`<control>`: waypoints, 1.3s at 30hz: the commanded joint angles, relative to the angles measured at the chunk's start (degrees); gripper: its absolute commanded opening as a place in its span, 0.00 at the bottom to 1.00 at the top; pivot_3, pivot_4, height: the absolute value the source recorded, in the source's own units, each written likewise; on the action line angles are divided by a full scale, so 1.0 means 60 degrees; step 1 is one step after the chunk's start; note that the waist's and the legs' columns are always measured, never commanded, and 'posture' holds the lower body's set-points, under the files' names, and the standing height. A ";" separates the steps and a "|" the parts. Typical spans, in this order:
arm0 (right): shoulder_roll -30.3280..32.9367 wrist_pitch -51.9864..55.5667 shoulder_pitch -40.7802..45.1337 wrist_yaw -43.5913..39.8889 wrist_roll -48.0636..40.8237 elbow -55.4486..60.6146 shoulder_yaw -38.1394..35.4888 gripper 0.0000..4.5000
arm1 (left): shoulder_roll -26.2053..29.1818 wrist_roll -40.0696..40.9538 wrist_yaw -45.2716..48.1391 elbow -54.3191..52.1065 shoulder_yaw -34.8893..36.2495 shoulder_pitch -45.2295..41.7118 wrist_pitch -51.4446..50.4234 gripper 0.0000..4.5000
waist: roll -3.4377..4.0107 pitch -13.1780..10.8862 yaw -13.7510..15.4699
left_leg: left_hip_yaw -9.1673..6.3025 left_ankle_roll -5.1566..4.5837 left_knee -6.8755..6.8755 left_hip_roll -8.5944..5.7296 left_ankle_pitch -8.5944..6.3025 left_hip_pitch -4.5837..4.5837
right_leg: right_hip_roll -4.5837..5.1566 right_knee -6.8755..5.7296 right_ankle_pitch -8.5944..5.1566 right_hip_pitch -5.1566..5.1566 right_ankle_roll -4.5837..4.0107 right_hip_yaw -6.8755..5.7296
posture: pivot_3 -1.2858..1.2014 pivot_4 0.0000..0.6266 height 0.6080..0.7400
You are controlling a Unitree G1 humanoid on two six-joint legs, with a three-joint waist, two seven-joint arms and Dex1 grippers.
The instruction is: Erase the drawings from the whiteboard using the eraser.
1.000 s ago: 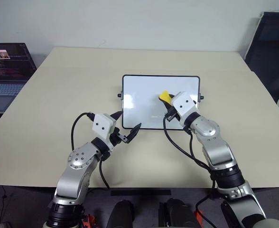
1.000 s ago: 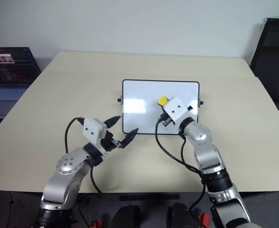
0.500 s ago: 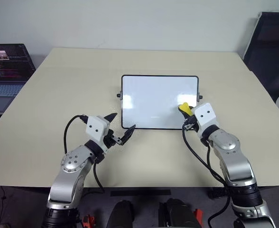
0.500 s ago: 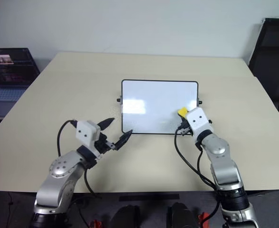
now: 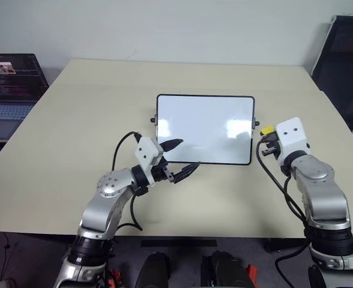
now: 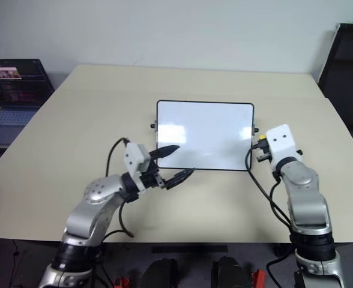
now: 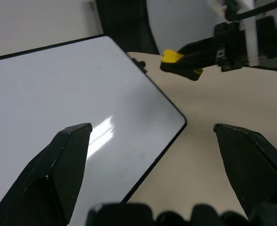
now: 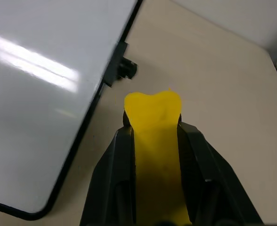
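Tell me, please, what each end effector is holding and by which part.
The right end effector grips the yellow eraser by its long sides; the left end effector holds nothing.

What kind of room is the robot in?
Probably an office or lab: a big table with a whiteboard, a laptop on a side desk, and a dark chair.

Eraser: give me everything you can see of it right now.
The eraser is a small bright yellow block, soft-looking, its free end pinched to a notched, heart-like outline. The right gripper is shut on it, one black finger pressed on each long side, with the yellow tip poking out past the fingertips. It is held off the whiteboard, just beyond the board's right short edge near the black knob, above the beige table. A dark underside is visible.
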State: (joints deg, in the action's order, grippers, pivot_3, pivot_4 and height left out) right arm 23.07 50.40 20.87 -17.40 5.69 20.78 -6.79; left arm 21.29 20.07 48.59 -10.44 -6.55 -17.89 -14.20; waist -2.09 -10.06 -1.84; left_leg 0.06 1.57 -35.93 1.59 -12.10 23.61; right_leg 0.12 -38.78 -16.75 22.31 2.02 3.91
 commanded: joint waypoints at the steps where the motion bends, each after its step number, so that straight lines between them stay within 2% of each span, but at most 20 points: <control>1: -0.0011 0.0470 0.0260 0.0171 -0.0341 -0.0005 -0.0746 0.20 | -0.0002 0.0215 0.0675 0.0054 -0.0237 -0.0207 0.0417 1.00 | 0.0000 0.0000 -0.0029 | 0.0001 0.0000 0.0001 0.0000 0.0000 0.0002 | 0.0000 0.0002 0.0000 0.0000 0.0000 0.0001 | 0.52 0.24 1.00; 9: 0.0345 0.0137 0.0772 0.0183 -0.0831 -0.1723 -0.1349 0.20 | -0.0063 0.0019 0.0876 0.0453 -0.0283 -0.0424 0.0850 1.00 | 0.0002 -0.0001 -0.0058 | 0.0004 -0.0001 -0.0002 0.0000 0.0000 0.0005 | -0.0003 0.0001 0.0001 0.0003 -0.0001 0.0006 | 0.52 0.24 1.00; 16: 0.0239 -0.1131 0.0750 0.0401 -0.0868 -0.3039 -0.0978 0.20 | -0.0042 -0.0152 0.0650 0.0453 -0.0221 -0.0094 0.1254 1.00 | 0.0003 -0.0002 -0.0060 | 0.0007 -0.0001 0.0000 0.0000 0.0000 0.0010 | -0.0003 0.0002 0.0002 0.0007 -0.0004 0.0008 | 0.52 0.24 1.00; 28: 0.0432 -0.1980 0.0811 0.0403 -0.0873 -0.4147 -0.0678 0.20 | 0.0172 -0.0078 0.0540 0.0059 -0.0162 0.0236 0.1136 1.00 | 0.0006 -0.0003 -0.0046 | 0.0003 -0.0001 -0.0002 0.0002 0.0000 0.0014 | -0.0004 0.0000 0.0009 0.0008 -0.0015 0.0004 | 0.52 0.24 1.00; 39: 0.0788 -0.1664 0.0756 0.0437 -0.1135 -0.4349 -0.1036 0.20 | 0.0266 -0.0016 0.0516 -0.0060 -0.0155 0.0259 0.1086 1.00 | 0.0006 -0.0003 -0.0034 | 0.0007 -0.0001 -0.0004 0.0001 0.0000 0.0013 | -0.0003 -0.0001 0.0009 0.0007 -0.0015 0.0005 | 0.52 0.24 1.00</control>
State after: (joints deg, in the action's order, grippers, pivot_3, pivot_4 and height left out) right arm 26.67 40.41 24.86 -14.90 -0.38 -6.21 -11.33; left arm 22.70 19.14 51.86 -8.56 -8.40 -16.04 -8.15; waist -2.06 -10.08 -2.05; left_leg 0.10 1.56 -35.96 1.59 -12.10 23.69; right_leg 0.10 -38.78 -16.70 22.36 1.94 3.94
